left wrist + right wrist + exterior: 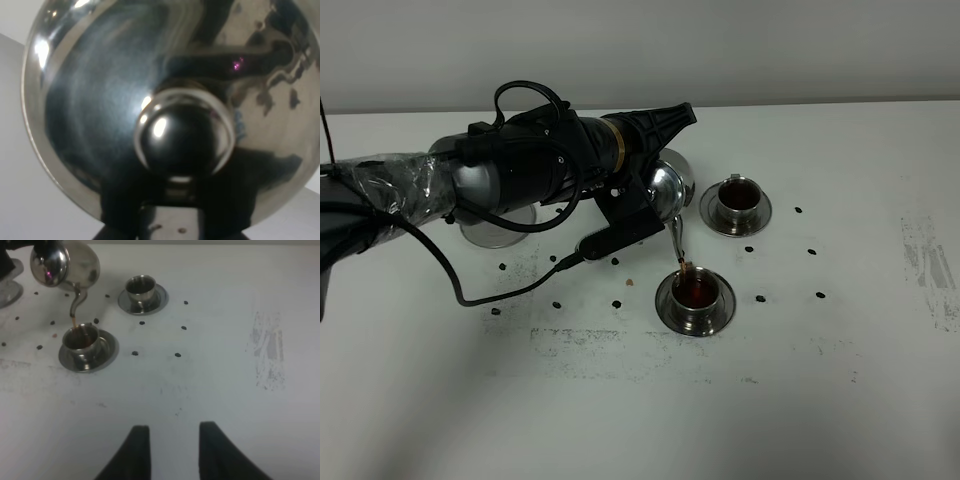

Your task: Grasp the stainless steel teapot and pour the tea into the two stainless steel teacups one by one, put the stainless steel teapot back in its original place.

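The stainless steel teapot (666,188) hangs tipped forward over the table, and my left gripper (638,200) is shut on its handle. A thin stream of tea runs from its spout (677,240) into the near teacup (696,289), which stands on its saucer (666,306) and holds dark tea. The far teacup (738,195) on its saucer (763,214) also holds tea. The left wrist view is filled by the teapot's lid and knob (182,137). The teapot's empty saucer (498,233) lies under my left arm. My right gripper (172,432) hovers high, well to the right, with its fingers slightly apart and nothing between them.
Small dark specks (817,295) are scattered on the white table (620,400) around the cups. A black cable (470,295) from the left arm trails across the table. A scuffed patch (930,265) marks the table's right side.
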Controlling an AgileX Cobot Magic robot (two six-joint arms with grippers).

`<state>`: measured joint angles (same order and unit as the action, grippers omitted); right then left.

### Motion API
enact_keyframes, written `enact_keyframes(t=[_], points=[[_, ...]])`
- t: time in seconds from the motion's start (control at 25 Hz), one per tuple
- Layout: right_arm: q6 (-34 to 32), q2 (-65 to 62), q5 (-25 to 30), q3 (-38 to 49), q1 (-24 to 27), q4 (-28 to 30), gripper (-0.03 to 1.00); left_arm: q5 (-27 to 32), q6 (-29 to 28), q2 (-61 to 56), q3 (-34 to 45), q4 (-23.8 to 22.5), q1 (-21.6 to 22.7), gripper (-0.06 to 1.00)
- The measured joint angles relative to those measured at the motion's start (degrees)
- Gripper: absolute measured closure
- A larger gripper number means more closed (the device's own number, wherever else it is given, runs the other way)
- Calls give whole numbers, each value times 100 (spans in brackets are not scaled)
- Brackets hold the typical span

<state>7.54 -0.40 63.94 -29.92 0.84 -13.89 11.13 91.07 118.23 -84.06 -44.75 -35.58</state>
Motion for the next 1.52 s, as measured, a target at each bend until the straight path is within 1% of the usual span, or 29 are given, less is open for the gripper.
enact_keyframes(t=[1.52], points=[[0,0,0,0,0,-3,74,-37,0,0,0,-1,-47,77]])
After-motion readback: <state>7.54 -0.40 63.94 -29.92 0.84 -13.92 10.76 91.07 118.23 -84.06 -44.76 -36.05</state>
